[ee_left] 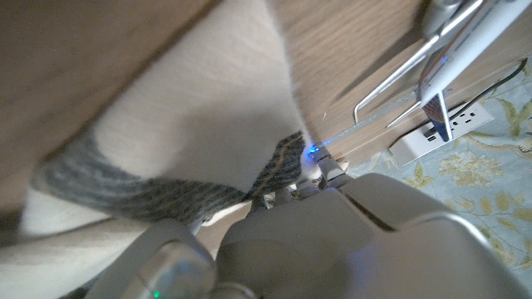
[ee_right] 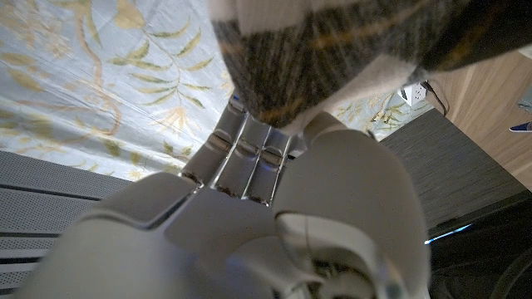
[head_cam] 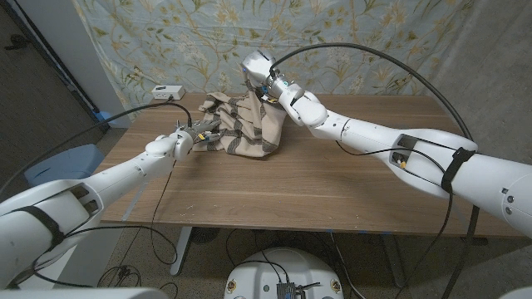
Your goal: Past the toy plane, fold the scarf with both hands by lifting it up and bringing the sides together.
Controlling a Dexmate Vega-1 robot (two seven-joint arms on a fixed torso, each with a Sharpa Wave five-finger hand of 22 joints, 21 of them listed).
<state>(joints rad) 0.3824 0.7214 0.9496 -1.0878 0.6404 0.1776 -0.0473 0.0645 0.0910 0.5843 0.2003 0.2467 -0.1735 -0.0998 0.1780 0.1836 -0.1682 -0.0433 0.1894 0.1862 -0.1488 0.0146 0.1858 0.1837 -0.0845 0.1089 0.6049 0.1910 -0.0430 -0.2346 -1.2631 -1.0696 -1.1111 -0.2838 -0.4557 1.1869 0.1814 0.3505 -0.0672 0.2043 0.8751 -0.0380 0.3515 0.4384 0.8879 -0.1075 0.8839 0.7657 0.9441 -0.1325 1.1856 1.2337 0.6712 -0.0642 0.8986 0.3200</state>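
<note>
The scarf (head_cam: 245,124) is bunching up at the far middle of the wooden table (head_cam: 316,191), its cream cloth crossed by dark stripes. The right hand (head_cam: 264,76) is gripping the scarf's top corner and holding it above the heap. The left hand (head_cam: 193,137) is pinching the scarf's near-left edge low by the tabletop. A white power strip (head_cam: 168,92) is lying just left of the scarf.

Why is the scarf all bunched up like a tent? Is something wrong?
Nothing is broken. The scarf looks lopsided because the right hand holds one side high, while the left hand grips the other side low near the table. So it hangs crumpled, not neatly folded yet.
</note>
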